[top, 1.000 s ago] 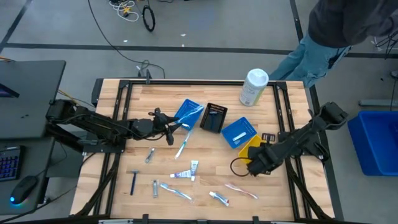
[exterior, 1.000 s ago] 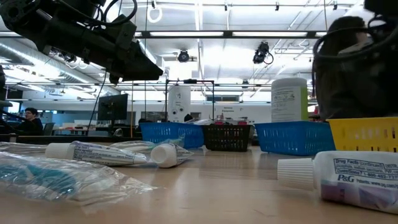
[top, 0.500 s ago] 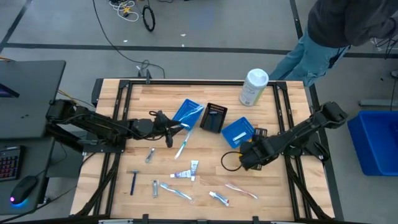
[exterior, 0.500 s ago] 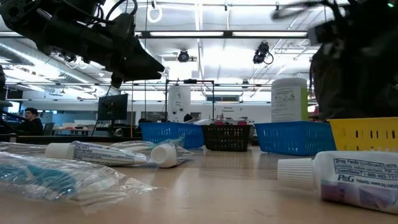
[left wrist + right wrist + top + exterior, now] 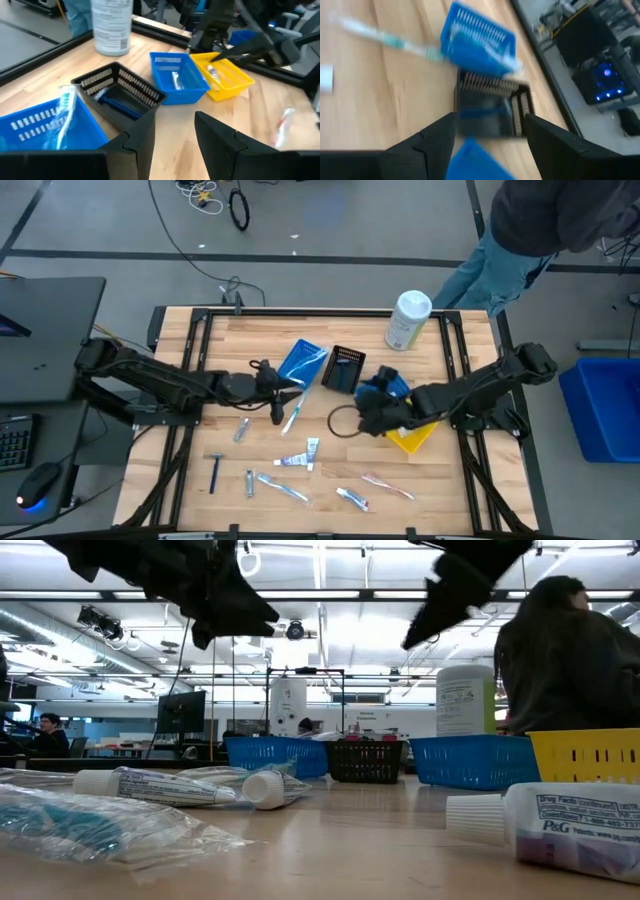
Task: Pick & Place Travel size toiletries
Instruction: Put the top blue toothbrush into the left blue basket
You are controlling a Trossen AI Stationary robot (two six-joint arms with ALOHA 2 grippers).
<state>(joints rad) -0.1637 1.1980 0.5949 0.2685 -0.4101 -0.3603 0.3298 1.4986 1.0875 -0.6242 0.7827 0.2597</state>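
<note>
Travel size toiletries lie loose on the near half of the table: a toothbrush (image 5: 293, 418), a dark-blue razor (image 5: 214, 473), toothpaste tubes (image 5: 297, 461) and a wrapped brush (image 5: 285, 490). My left gripper (image 5: 175, 122) hovers open and empty just near of the left blue tray (image 5: 303, 362), above the loose toothbrush. My right gripper (image 5: 490, 119) is open and empty in the air, near the right blue tray (image 5: 388, 385) and pointing toward the black tray (image 5: 492, 107). The yellow tray (image 5: 415, 435) lies under the right arm.
A white canister (image 5: 408, 320) stands at the far edge. The left wrist view shows items lying in the trays: a wrapped brush (image 5: 65, 115), a razor (image 5: 117, 106) and a tube (image 5: 175, 80). A person (image 5: 540, 230) stands beyond the far right corner. A blue bin (image 5: 605, 405) sits off the table's right.
My right gripper has left the yellow tray, risen and swung toward the table's left, turning as it went, and now hangs by the right blue tray. My left gripper has risen a little and drifted slightly toward the right. The toiletries have stayed where they were.
</note>
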